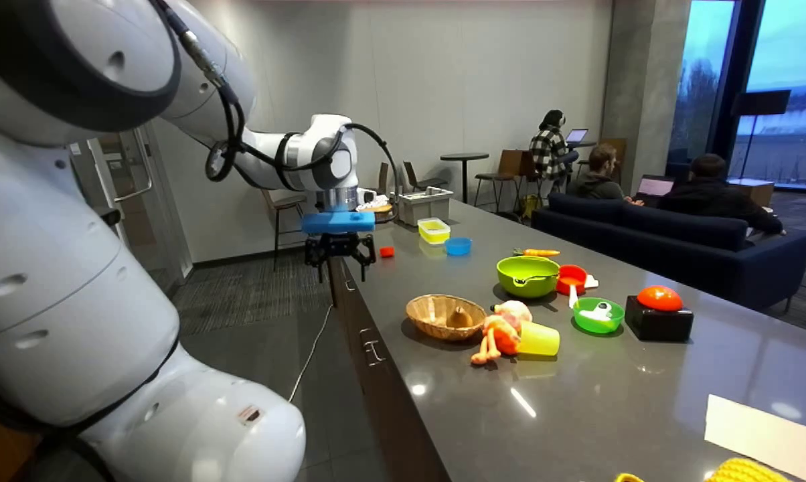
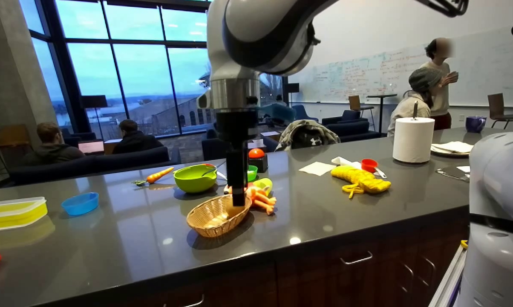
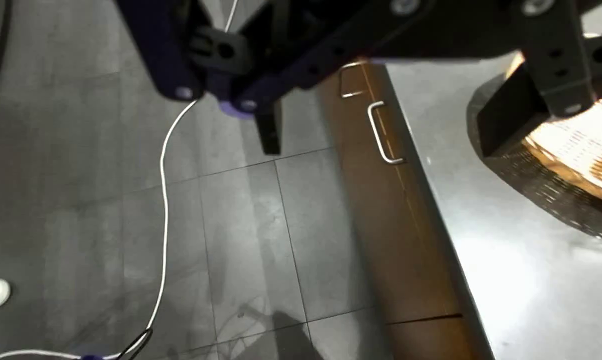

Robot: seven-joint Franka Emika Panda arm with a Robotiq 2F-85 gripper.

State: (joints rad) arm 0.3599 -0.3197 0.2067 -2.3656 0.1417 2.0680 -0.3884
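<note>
My gripper [image 1: 342, 273] is open and empty, fingers pointing down, held in the air by the counter's front edge. In the wrist view the gripper [image 3: 381, 150] has its jaws wide apart, one over the floor and one over the counter near the wicker basket. The wicker basket [image 1: 436, 329] holds a brown rounded thing [image 1: 460, 318] and also shows in an exterior view [image 2: 216, 229]. Beside the basket lie an orange plush toy [image 1: 502, 335] and a yellow cup [image 1: 539, 339]. A green bowl [image 1: 527, 284] stands farther back. The gripper touches nothing.
The grey counter [image 1: 577, 415] carries a green dish [image 1: 597, 325], a red button on a black box [image 1: 659, 311], a carrot [image 2: 160, 175], a blue bowl [image 2: 81, 204], a yellow-filled container [image 2: 13, 214], a yellow knitted thing [image 2: 361, 179] and a paper roll [image 2: 413, 140]. Drawer handles [image 3: 378, 132] stick out below.
</note>
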